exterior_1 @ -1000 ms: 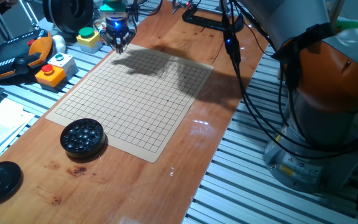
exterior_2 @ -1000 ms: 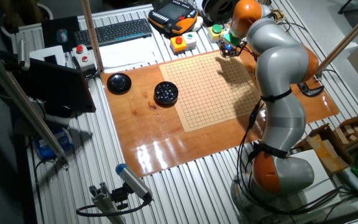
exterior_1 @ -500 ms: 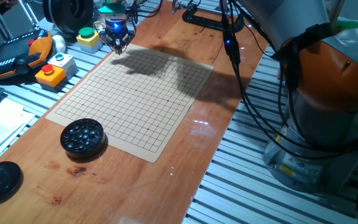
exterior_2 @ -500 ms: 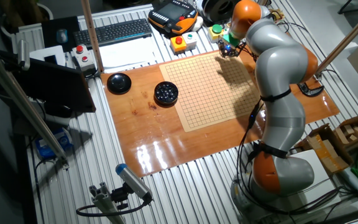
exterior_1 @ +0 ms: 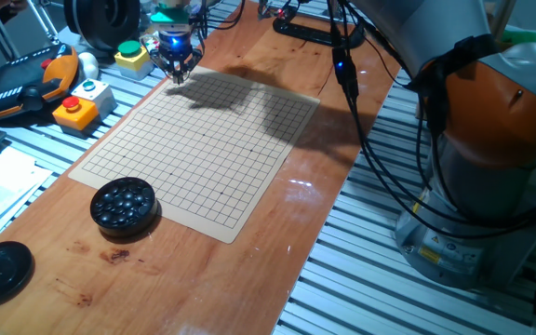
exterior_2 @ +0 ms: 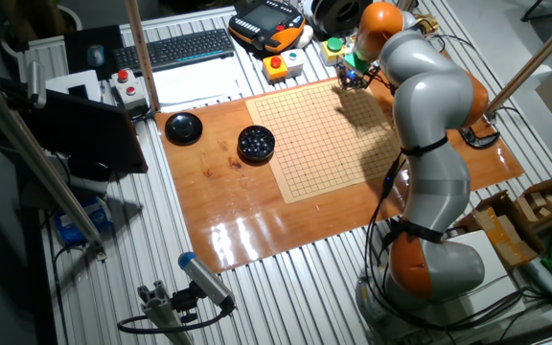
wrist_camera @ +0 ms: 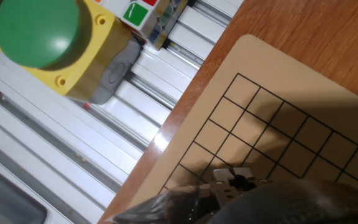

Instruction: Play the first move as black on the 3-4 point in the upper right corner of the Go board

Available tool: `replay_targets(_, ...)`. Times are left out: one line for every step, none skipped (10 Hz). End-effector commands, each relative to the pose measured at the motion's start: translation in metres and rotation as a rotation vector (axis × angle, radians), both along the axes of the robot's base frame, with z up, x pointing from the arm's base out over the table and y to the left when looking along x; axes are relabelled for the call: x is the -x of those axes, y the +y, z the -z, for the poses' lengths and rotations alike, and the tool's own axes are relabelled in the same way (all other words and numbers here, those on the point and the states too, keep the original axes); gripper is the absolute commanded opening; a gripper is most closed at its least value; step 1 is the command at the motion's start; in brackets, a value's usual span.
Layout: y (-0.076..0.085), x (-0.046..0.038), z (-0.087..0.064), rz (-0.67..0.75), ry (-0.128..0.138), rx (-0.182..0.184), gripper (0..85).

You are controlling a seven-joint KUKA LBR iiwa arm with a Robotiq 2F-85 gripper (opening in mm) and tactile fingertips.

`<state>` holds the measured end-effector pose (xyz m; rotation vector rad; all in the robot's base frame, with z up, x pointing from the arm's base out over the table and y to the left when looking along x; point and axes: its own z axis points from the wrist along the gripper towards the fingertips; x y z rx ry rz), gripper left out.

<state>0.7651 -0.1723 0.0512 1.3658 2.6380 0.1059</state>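
Claw [exterior_1: 176,76], grip state unclear, hangs over the tan board's [exterior_1: 203,149] corner on wood.

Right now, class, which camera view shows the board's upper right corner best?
The hand view: the upper right corner fills part of the frame, grid lines distinct. Both fixed views show it small and distant beneath the gripper.

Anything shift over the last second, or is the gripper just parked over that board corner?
Almost nothing changed. The gripper stays over the far corner of the board, at most a hair lower in the frame. No stone shows on the grid, and none can be made out in the fingers. The bowl of stones and the lid have not moved.
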Motion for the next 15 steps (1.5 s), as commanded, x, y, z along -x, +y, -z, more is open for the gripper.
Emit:
replay_targets(0.0003,-0.0010,0.0017,0.000,0.000,-0.003,1.0)
replay_targets(0.0003,-0.0020,0.0030,-0.002,0.000,-0.003,1.0)
replay_targets(0.0001,-0.0028,0.0037,-0.002,-0.002,-0.003,1.0)
replay_targets(-0.0002,-0.0035,0.0044,-0.003,-0.005,-0.004,1.0)
replay_targets(-0.0007,-0.0045,0.0052,-0.005,-0.005,-0.007,1.0)
replay_targets(-0.0011,-0.0050,0.0058,-0.005,-0.006,-0.010,1.0)
replay_targets(-0.0011,-0.0051,0.0058,-0.005,-0.008,-0.011,1.0)
replay_targets(-0.0008,-0.0052,0.0061,-0.005,-0.009,-0.014,1.0)
replay_targets(-0.0008,-0.0055,0.0064,-0.005,-0.009,-0.017,1.0)
replay_targets(-0.0007,-0.0056,0.0066,-0.005,-0.012,-0.019,1.0)
replay_targets(-0.0008,-0.0058,0.0068,-0.005,-0.012,-0.021,1.0)
replay_targets(-0.0008,-0.0058,0.0069,-0.005,-0.012,-0.024,1.0)
replay_targets(-0.0011,-0.0059,0.0075,-0.005,-0.012,-0.030,1.0)
replay_targets(-0.0018,-0.0057,0.0082,-0.005,-0.014,-0.030,1.0)
replay_targets(-0.0029,-0.0057,0.0091,-0.008,-0.017,-0.031,1.0)
